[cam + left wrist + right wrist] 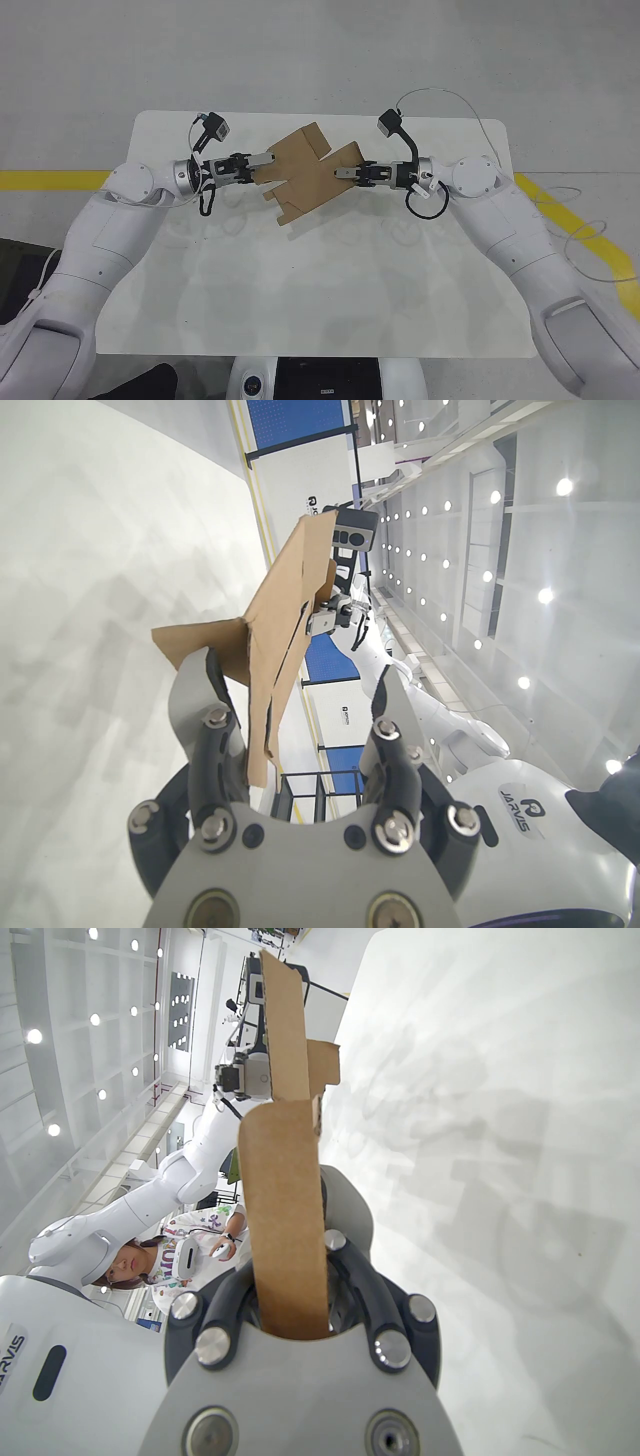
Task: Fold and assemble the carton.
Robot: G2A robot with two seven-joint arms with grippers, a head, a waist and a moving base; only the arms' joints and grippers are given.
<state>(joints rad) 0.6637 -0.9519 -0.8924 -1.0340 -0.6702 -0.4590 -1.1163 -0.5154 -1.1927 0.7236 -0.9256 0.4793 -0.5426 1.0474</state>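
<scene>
A flat brown cardboard carton (pixel 305 170) hangs above the back middle of the white table (pixel 300 290), held up between my two arms. My right gripper (pixel 345 172) is shut on the carton's right flap (pixel 282 1208), which runs deep between its fingers (pixel 345 1208). My left gripper (pixel 262 160) is at the carton's left edge. In the left wrist view its fingers (pixel 200 680) stand wide apart, with the carton edge (pixel 260 700) between them and resting against one finger. Farther off in that view, the right gripper (pixel 320 620) clamps the carton's other end.
The table's back edge (pixel 320 115) lies just behind the carton. White tabletop stretches in front of the carton (pixel 320 300). A yellow floor line (pixel 40 180) runs past both sides of the table.
</scene>
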